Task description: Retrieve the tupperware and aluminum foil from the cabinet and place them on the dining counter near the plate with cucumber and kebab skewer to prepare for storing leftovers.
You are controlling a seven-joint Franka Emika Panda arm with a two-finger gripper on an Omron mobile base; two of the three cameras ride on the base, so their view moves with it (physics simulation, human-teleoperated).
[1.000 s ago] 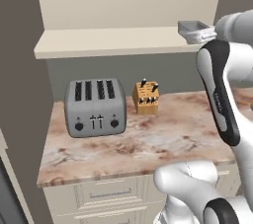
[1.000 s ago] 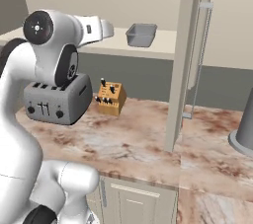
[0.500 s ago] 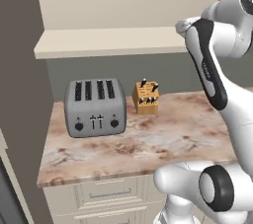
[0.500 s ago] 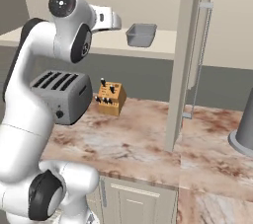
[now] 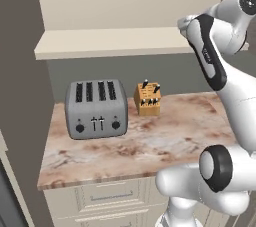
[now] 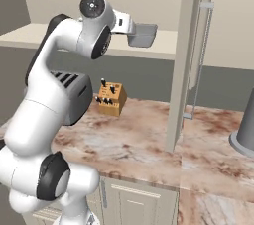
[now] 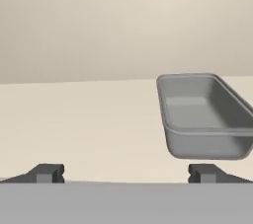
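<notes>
On the cream cabinet (image 5: pixel 120 46) shelf, the grey tupperware (image 7: pixel 205 117) is sitting upright, just ahead of the gripper (image 7: pixel 126 172) and off toward its right fingertip. The gripper is hanging released, jaws spread wide, gripping nothing. Below, a toaster (image 5: pixel 96 108) and a knife block (image 5: pixel 148 99) are standing on the marbled counter (image 5: pixel 165 146).

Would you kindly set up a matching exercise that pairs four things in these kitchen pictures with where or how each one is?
Things:
1. grey tupperware
2. toaster
3. knife block
4. end effector

Places or states:
A. on the marbled counter, left end
B. open, facing the shelf
C. on the cabinet shelf
D. on the counter, right of the toaster

Pairs: 1-C, 2-A, 3-D, 4-B
</notes>
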